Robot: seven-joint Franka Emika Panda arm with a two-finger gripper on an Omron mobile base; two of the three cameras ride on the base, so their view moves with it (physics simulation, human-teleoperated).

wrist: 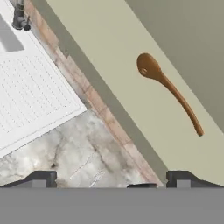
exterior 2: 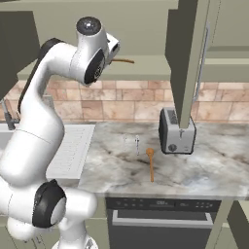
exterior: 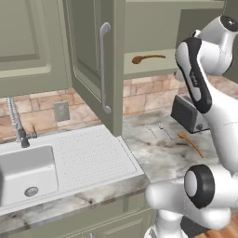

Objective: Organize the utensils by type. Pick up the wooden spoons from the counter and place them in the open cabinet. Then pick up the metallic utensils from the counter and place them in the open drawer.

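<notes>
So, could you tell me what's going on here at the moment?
The robot arm is sorting utensils. One wooden spoon already lies on the shelf of the open cabinet, and the gripper is up beside that shelf, open and holding nothing. The second wooden spoon is on the counter in front of the toaster, and the two thin metal utensils lie near it, not yet moved.

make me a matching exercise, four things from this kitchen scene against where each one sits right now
Things:
1. wooden spoon on shelf
2. second wooden spoon
3. toaster
4. metal utensils

Places:
A. counter, under the open door
B. counter, lying in front of the toaster
C. inside the open cabinet
D. counter, between drainboard and toaster

Pairs: 1-C, 2-B, 3-A, 4-D
</notes>
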